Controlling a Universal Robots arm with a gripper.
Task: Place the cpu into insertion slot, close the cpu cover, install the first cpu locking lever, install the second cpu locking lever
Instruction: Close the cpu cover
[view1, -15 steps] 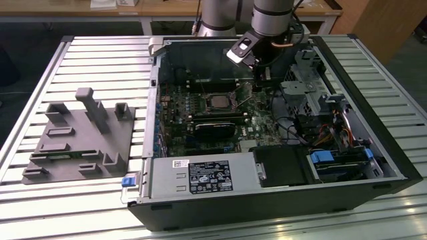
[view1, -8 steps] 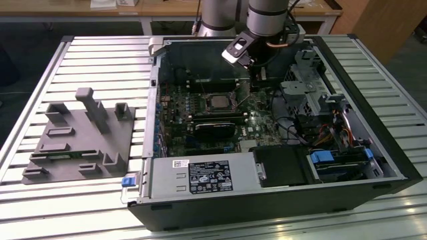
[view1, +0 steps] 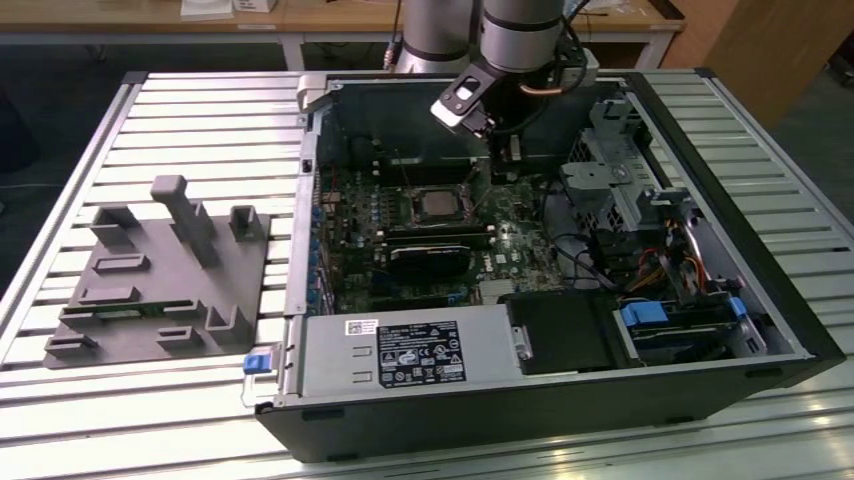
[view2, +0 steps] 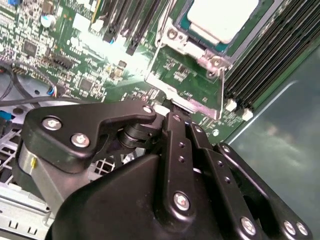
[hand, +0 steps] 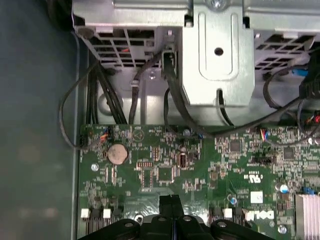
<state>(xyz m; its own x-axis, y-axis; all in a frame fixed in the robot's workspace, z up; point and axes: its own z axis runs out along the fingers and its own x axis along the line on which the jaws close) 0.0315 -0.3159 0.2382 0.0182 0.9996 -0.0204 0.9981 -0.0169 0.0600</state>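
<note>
The cpu (view1: 435, 203) (view2: 222, 17) lies flat in the insertion slot (view1: 411, 198) on the green motherboard inside the open computer case. The silvery cpu cover (view2: 197, 39) stands open on my gripper's side of the socket. A thin wire locking lever (view2: 221, 85) runs along one side of the socket. My gripper (view1: 505, 172) hangs low over the board, just to the exterior view's right of the socket. Its black fingers (hand: 166, 206) are pressed together, and nothing shows between them. In the second wrist view my gripper (view2: 172, 106) ends right at the socket's metal edge.
A metal drive cage (view1: 614, 190) (hand: 215, 55) and loose cables (hand: 100, 90) crowd the case's right side. Long memory slots (view2: 265, 55) flank the socket. A black card (view1: 430, 262) and the power supply (view1: 400, 355) lie nearer the front. A grey fixture block (view1: 160, 275) sits on the slatted table.
</note>
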